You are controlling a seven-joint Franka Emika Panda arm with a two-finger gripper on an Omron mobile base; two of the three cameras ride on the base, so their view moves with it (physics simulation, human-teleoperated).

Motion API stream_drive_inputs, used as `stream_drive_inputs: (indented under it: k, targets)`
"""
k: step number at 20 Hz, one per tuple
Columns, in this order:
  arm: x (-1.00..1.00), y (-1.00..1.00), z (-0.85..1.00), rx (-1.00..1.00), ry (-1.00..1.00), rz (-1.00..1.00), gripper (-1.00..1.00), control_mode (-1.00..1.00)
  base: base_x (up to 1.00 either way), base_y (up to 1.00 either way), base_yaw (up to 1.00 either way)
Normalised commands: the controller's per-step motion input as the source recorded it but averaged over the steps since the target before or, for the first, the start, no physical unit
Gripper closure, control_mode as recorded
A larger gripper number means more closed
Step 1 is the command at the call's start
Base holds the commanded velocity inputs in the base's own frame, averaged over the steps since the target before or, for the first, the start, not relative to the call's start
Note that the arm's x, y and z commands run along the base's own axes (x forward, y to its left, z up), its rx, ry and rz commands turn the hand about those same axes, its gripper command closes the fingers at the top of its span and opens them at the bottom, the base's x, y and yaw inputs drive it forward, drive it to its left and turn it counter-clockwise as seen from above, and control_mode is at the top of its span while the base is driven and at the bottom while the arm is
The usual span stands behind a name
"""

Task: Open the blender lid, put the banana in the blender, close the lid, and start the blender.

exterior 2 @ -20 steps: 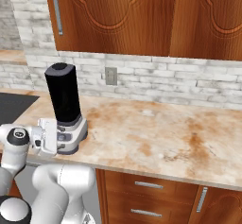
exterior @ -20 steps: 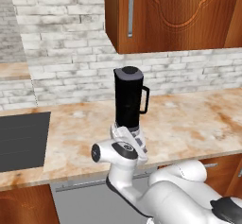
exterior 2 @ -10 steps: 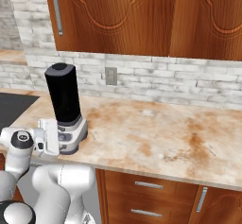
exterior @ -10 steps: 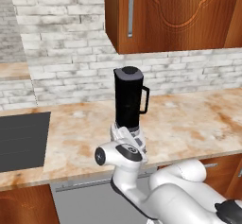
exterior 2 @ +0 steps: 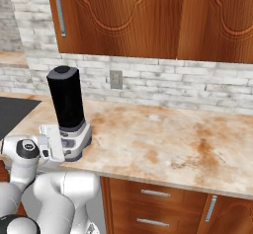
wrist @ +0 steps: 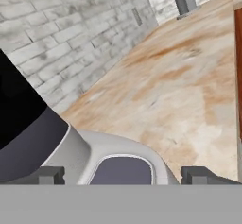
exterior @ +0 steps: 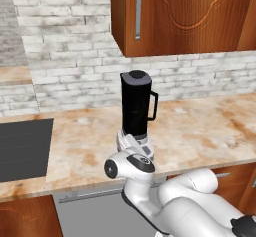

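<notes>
The blender (exterior: pixel 135 105) stands on the marble counter near its front edge, a tall black jar on a light grey base (exterior 2: pixel 78 138). Its dark blender lid (exterior: pixel 136 75) sits shut on the jar top. My gripper (wrist: pixel 124 176) is open and low in front of the base. In the hand view the two fingertips (wrist: pixel 49 175) stand wide apart on either side of the squarish grey panel on the base, with the jar's black wall (wrist: pixel 19 109) at the left. The banana is out of view.
A dark cooktop (exterior: pixel 22 146) lies in the counter left of the blender. Bare marble counter (exterior 2: pixel 163 139) stretches to the right. Wooden wall cabinets (exterior: pixel 185 16) hang above, an outlet (exterior 2: pixel 116 79) sits on the brick wall, and drawers (exterior 2: pixel 153 203) lie below.
My hand has edged closer to the blender base and dropped slightly. The blender and its lid have not moved.
</notes>
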Motion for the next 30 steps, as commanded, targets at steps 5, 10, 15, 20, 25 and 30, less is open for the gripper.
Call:
stream_drive_inputs:
  k: [5, 10, 15, 20, 25, 30]
  targets:
    - [0.34, 0.25, -0.3, 0.04, 0.0, 0.05, -1.0, -1.0, 0.0, 0.0, 0.0]
    - [0.36, 0.1, -0.23, 0.04, -0.01, 0.04, -1.0, -1.0, 0.0, 0.0, 0.0]
    - [0.42, -0.01, -0.2, 0.07, -0.12, 0.11, -1.0, -1.0, 0.0, 0.0, 0.0]
    - [0.37, -0.05, -0.32, 0.11, -0.16, 0.19, -1.0, -1.0, 0.0, 0.0, 0.0]
    - [0.41, -0.04, -0.41, 0.14, -0.1, 0.25, -1.0, -1.0, 0.0, 0.0, 0.0]
    - [0.23, -0.01, -0.13, 0.14, -0.13, 0.25, -1.0, -1.0, 0.0, 0.0, 0.0]
